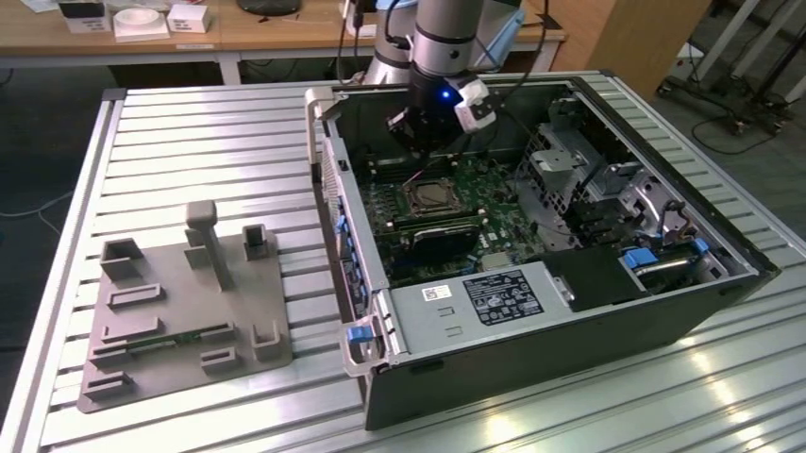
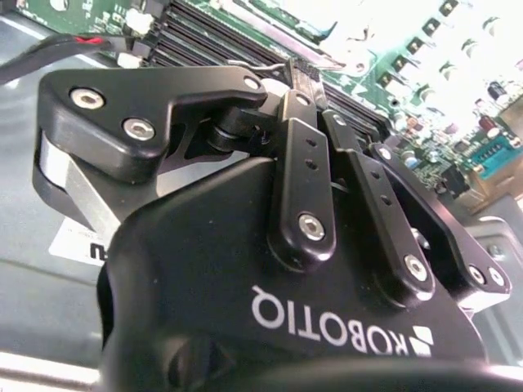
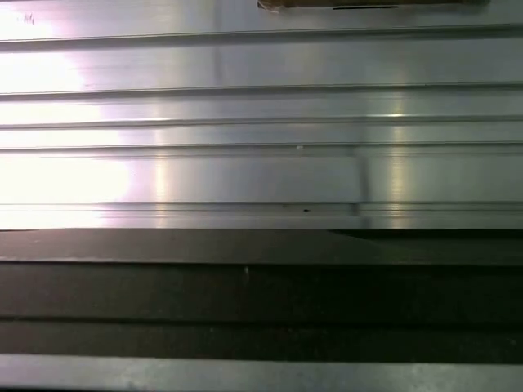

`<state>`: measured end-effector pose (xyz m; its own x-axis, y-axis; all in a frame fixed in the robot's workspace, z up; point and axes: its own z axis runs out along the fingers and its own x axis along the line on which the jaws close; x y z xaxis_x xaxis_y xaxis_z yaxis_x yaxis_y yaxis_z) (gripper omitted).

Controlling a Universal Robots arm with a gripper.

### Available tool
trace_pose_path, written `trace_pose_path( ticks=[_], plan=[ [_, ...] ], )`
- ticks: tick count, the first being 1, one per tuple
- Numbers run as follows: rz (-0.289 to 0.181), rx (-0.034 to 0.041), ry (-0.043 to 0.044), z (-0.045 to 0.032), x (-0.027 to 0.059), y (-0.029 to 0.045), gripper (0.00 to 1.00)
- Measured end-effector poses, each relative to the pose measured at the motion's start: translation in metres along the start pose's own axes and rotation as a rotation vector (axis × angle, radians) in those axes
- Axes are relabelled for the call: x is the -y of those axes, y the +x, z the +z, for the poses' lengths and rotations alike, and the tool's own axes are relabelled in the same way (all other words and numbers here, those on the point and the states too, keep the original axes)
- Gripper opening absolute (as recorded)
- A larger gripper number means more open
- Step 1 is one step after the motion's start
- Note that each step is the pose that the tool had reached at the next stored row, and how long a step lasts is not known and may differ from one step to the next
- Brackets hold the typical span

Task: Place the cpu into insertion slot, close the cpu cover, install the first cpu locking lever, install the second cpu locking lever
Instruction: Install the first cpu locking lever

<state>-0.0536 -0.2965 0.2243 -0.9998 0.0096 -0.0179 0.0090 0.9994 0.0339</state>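
Your gripper (image 1: 431,143) hangs low inside the open computer case (image 1: 504,368), and it is fully closed, but you cannot tell from these views whether it is grasping anything. Just in front of it in the exterior view lies the insertion slot (image 1: 428,196), with its silvery rim showing. Whether the cpu already sits inside is too small to judge.

The main risk is a descent that lands off-centre. The gripper would then press on the rim or on the memory slots (image 1: 435,225) beside it, and could bend something in the socket. A loose cable (image 2: 57,53) runs close to the gripper in the second wrist view and could snag. The case wall (image 1: 330,160) near the arm leaves you little room sideways.
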Motion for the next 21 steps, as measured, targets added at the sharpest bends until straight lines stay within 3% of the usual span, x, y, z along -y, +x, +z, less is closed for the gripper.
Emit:
trace_pose_path(
  ticks=[21],
  plan=[
    [0.0, 0.0, 0.0, 0.0189, -0.0037, -0.0225, 0.1]
  ],
)
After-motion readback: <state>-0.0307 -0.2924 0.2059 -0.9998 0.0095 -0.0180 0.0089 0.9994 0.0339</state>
